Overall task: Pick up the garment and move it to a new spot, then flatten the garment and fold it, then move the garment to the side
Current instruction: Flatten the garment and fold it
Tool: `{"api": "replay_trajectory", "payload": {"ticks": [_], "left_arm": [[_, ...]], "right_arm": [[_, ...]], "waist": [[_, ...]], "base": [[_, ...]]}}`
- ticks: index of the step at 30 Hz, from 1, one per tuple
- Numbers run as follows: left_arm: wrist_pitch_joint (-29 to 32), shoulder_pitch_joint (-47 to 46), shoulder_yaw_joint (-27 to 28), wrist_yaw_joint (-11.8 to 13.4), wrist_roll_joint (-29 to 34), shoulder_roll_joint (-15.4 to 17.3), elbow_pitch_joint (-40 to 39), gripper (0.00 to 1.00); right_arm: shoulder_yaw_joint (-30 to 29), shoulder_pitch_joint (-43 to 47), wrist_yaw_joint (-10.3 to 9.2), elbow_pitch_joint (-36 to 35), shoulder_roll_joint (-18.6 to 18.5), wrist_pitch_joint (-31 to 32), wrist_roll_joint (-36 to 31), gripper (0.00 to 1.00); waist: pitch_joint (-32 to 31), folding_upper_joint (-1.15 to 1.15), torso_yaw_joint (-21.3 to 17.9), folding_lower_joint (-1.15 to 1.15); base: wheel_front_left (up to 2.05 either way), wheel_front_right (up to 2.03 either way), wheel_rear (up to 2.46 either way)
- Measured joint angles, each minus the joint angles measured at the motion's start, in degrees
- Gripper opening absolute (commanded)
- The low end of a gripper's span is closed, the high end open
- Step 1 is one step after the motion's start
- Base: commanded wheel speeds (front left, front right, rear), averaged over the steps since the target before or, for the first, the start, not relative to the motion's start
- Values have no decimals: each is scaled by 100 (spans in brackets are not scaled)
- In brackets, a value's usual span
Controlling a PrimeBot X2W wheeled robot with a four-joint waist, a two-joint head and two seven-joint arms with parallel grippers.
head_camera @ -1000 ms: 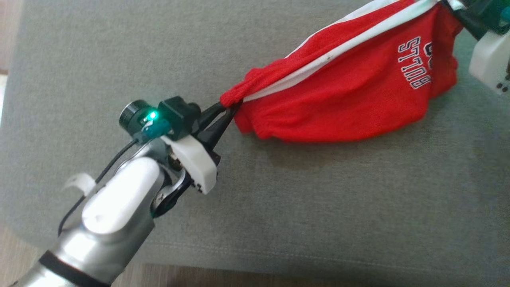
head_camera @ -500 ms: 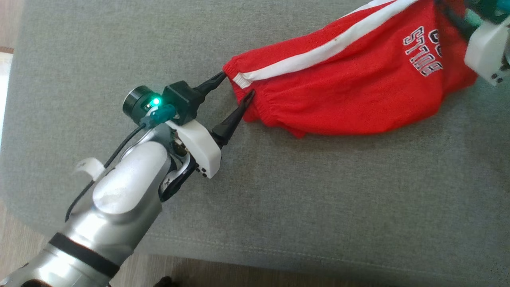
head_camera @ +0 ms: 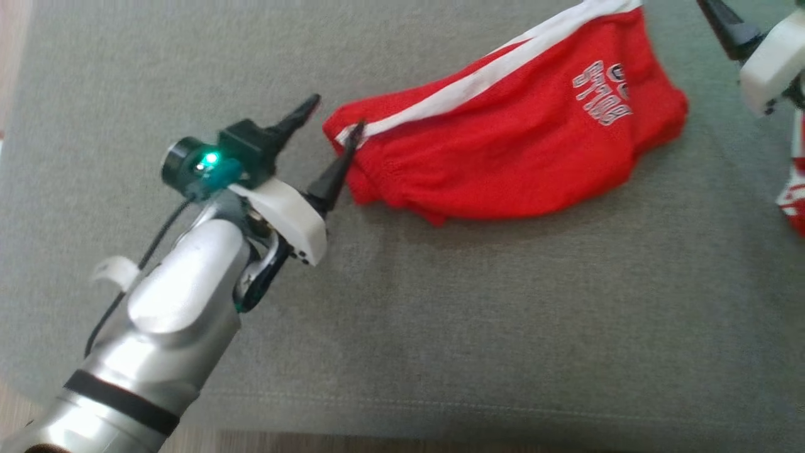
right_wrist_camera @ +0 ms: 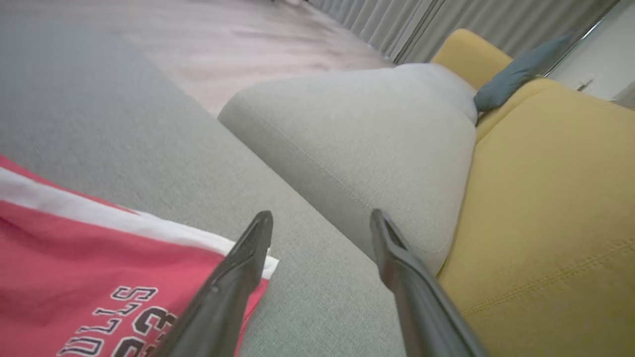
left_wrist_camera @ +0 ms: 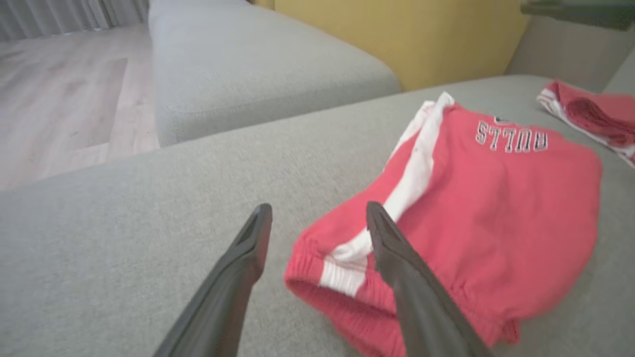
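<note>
While both pairs of jaws stand spread wide with nothing between them, the shorts (head_camera: 503, 151) lie slack on the grey sofa (head_camera: 440, 327). They are red, with a white stripe (head_camera: 478, 78) along one side and lettering (head_camera: 600, 94) near the far end. At the elastic end sit the left jaws: one finger (head_camera: 333, 173) overlaps the hem by the stripe, while the other finger (head_camera: 295, 119) points over bare cushion. Whether the first touches the cloth I cannot tell. At the upper right of the head view hang the right jaws, a finger (head_camera: 723, 28) apart from the shorts' other end. Another red cloth (head_camera: 793, 195) lies at the right edge, apart from the shorts. Behind the seat rises a yellow backrest (left_wrist_camera: 397, 39).
</note>
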Motion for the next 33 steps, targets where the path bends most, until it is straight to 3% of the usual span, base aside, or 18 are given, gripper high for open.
{"api": "replay_trajectory", "payload": {"ticks": [10,16,26,33], "left_arm": [[-134,467,840,509,-268,10,-630,100],[-136,1155,1717,855,-107,-60,-1316,100],[-175,2457,2507,736,558,-565,-1805,100],[-175,3090,3008,485,1017,-967,-2038,100]], "right_arm": [[-1386,972,0,-179,559,-365,-33,100],[-2927,2164,-1,-946,918,-382,-619,100],[-4979,4606,-1,-2043,2018,-389,-1895,100],[-5568,5655,-1,-2450,2791,-387,-2460,100]], "waist": [[-575,0,-331,0],[-925,0,-554,0],[-1377,0,-809,0],[-1491,0,-924,0]], "base": [[0,0,0],[0,0,0],[0,0,0],[0,0,0]]}}
